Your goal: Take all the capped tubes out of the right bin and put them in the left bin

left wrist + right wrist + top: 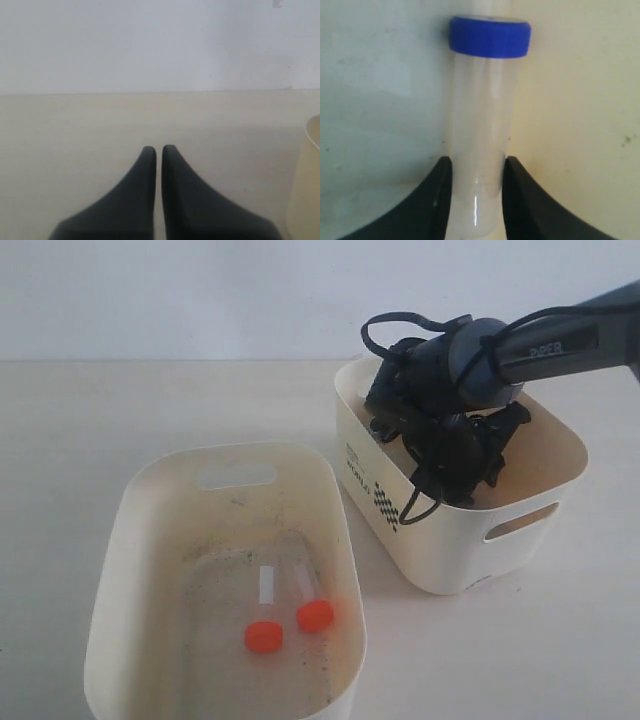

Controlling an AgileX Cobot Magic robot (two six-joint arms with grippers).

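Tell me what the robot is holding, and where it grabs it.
The right tool grips a blue-capped tube by its clear body, away from the cap. Left tool: nothing.

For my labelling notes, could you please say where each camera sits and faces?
Exterior: raised, looks down on left bin, right bin, right arm.
Left wrist: low, faces along table to wall; left gripper shut.
Right wrist: inside right bin; right gripper grips blue-capped tube.
Exterior and right wrist share right bin.

A pale cream tabletop [120, 410] is seen across most of the exterior view — matte, softly and evenly lit. At 12 o'clock it is bounded by a plain bluish-white wall [200, 290], met along a straight edge.
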